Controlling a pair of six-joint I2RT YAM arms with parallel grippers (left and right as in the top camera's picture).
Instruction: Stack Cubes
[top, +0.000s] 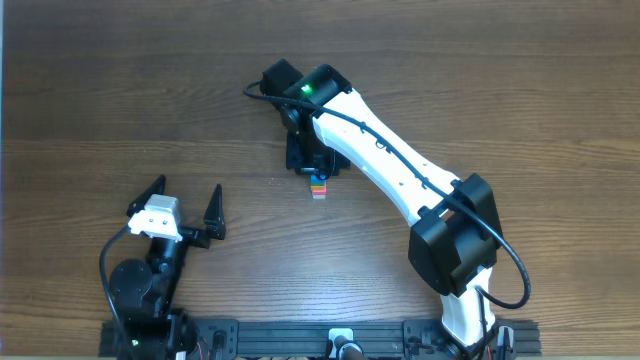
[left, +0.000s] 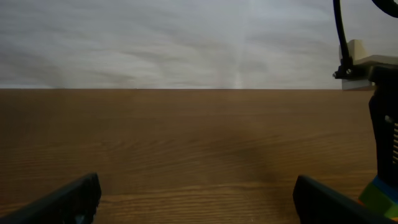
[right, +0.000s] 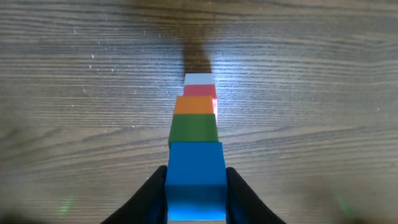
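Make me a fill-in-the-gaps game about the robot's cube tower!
1. The top cube, held by the right gripper, is ____.
2. The green cube sits right above the ____ one.
3. The left gripper holds nothing, and its fingers are ____.
Missing words: blue, orange, open.

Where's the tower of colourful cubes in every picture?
Top view: tower of coloured cubes, middle, under the right gripper.
Left wrist view: tower at the picture's edge, under the right gripper.
Right wrist view: centre, blue top cube between the jaws.
Shared landmark: the right gripper.
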